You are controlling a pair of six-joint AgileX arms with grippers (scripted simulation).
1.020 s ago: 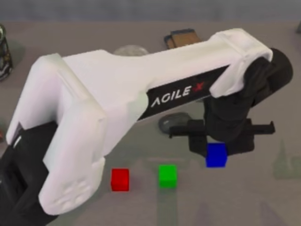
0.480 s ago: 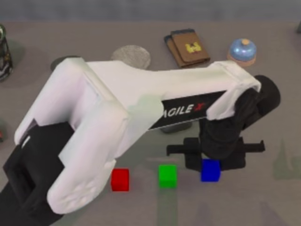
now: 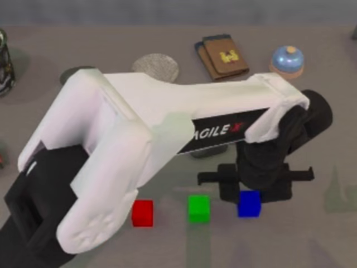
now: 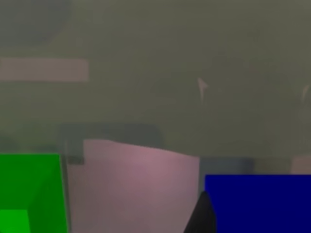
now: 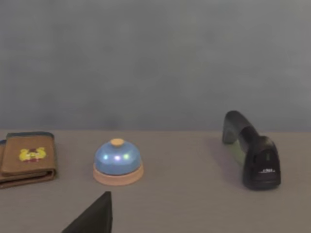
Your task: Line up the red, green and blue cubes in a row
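Note:
The red cube (image 3: 142, 213), the green cube (image 3: 198, 208) and the blue cube (image 3: 249, 204) stand in a row near the table's front edge, red at the left and blue at the right. My left arm reaches across the table, and my left gripper (image 3: 249, 196) is shut on the blue cube. In the left wrist view one dark fingertip (image 4: 201, 216) presses against the blue cube (image 4: 257, 204), with the green cube (image 4: 29, 194) off to the side. My right arm is parked out of the top view, and one fingertip (image 5: 99, 216) of it shows, spread wide with nothing held.
At the back lie a brown wallet (image 3: 222, 56), a blue bell (image 3: 287, 60) and a grey disc (image 3: 155, 67). A dark grey mouse (image 3: 209, 151) peeks from under my left arm. A can (image 3: 4, 61) stands at the left edge. A black scanner (image 5: 252, 155) sits beyond the bell.
My left gripper carried the blue cube down and slightly left, into line with the red and green cubes. Over the last half second it has barely moved.

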